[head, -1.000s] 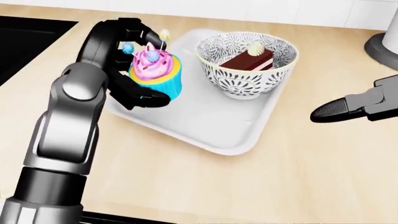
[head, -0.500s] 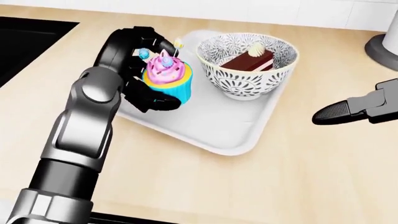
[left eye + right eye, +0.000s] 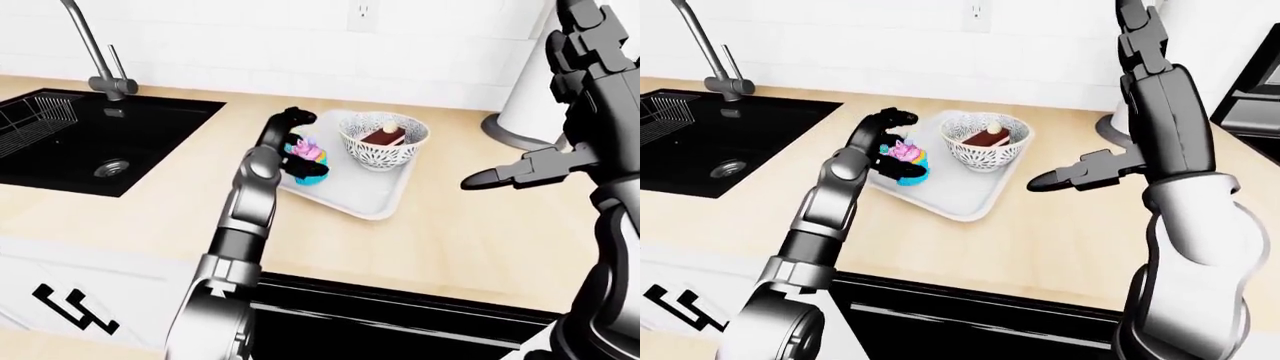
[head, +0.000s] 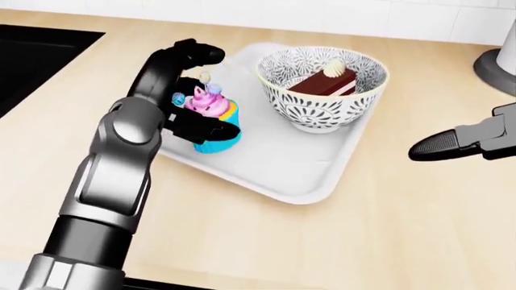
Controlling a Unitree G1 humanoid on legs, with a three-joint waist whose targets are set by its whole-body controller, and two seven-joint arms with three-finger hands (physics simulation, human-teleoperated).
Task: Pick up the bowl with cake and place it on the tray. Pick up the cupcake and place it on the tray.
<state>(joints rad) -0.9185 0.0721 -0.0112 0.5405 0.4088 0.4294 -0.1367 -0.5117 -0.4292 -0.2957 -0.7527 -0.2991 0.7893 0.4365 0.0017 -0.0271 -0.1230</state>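
**Inspector A:** Head view. A pink-frosted cupcake in a blue and yellow wrapper (image 4: 211, 121) is seen at centre left, resting on or just above the left part of the white rectangular tray (image 4: 298, 166); contact cannot be confirmed. The left hand (image 4: 187, 96) is wrapped round it, fingers at top and bottom. The black-and-white patterned bowl holding a slice of chocolate cake (image 4: 322, 87) is seated on the tray at upper centre.

**Inspector B:** And the right hand?

**Inspector A:** The right hand (image 4: 472, 142) is noted at the right edge, extended flat over the light wooden counter (image 4: 363, 241), holding nothing.

**Inspector B:** Left-eye view?

**Inspector A:** The same arrangement is confirmed at centre; a black sink (image 3: 90, 139) occupies the left.

**Inspector B:** Right-eye view?

**Inspector A:** Nothing further is added.

**Inspector B:** Hazards?

**Inspector A:** The cupcake appears tilted. If released so, it could topple, or be dragged over by the withdrawing fingers. It is also near the tray's left rim and could roll off.
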